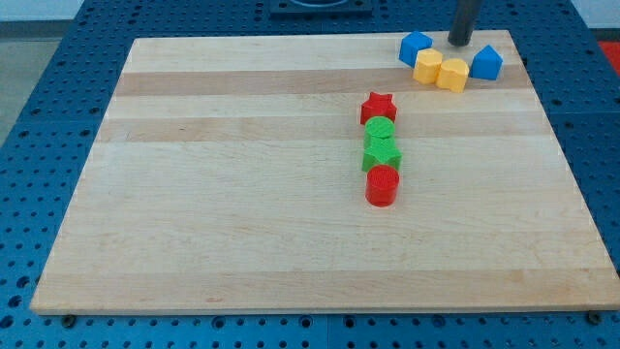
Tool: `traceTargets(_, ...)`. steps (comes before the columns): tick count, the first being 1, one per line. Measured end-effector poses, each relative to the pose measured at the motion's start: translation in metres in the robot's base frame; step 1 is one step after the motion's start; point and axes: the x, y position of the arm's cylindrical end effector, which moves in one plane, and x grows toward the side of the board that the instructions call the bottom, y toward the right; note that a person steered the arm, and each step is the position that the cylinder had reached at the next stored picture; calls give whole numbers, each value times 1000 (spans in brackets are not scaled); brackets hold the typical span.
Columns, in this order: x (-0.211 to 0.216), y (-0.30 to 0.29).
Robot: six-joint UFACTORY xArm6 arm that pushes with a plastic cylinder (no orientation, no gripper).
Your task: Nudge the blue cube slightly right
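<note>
my tip (459, 43) at board's top right edge, bare rod, grips nothing, between blue cube (416, 47) and blue block (486, 63). risk: rightward push drags yellow blocks (440, 70) touching cube; board edge near.

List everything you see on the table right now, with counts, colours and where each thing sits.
Blue blocks: 2, blue; a cube at the view's top right, a second blue block further right.
Yellow blocks: 2, yellow; and, side by side between the blue ones.
Red star: 1, red; top of a centre column.
Green blocks: 2, green; and, below the star.
Red cylinder: 1, red; column's bottom.
Wooden board: 1, light wood.
My tip: 1, dark; between the blue blocks, above the yellow ones.
</note>
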Motion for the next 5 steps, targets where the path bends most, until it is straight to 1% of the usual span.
traceTargets(1, -7, -22)
traceTargets(3, -7, -95)
traceTargets(4, 4, -116)
traceTargets(5, 27, -133)
